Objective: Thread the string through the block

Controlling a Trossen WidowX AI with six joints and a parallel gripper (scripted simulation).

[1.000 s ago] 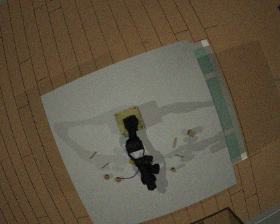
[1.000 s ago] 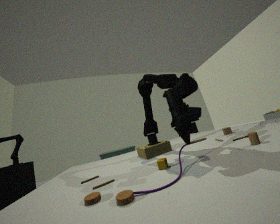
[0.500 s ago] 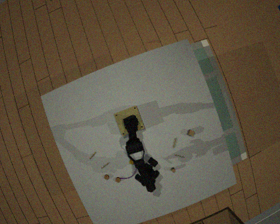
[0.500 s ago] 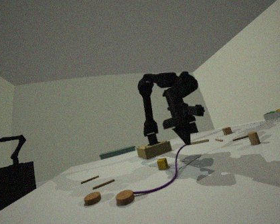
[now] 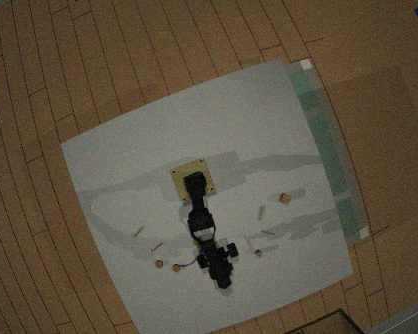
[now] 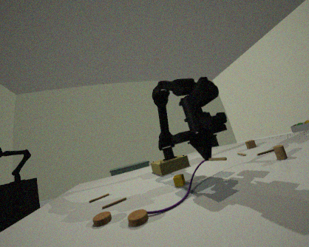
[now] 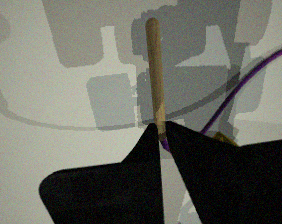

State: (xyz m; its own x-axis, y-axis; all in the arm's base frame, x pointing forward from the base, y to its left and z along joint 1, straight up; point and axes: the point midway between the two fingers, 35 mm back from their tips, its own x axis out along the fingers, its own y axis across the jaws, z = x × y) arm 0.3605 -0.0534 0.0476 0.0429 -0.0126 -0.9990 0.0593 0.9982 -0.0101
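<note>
No text, label, brand, number or sign can be read in any of the three views. The pictures are dim and grainy, and the bench and walls appear plain and unmarked.

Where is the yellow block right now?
In the exterior view the yellow block sits on the table, just left of the purple string, below the gripper holding the stick, in front of the arm's base.
</note>
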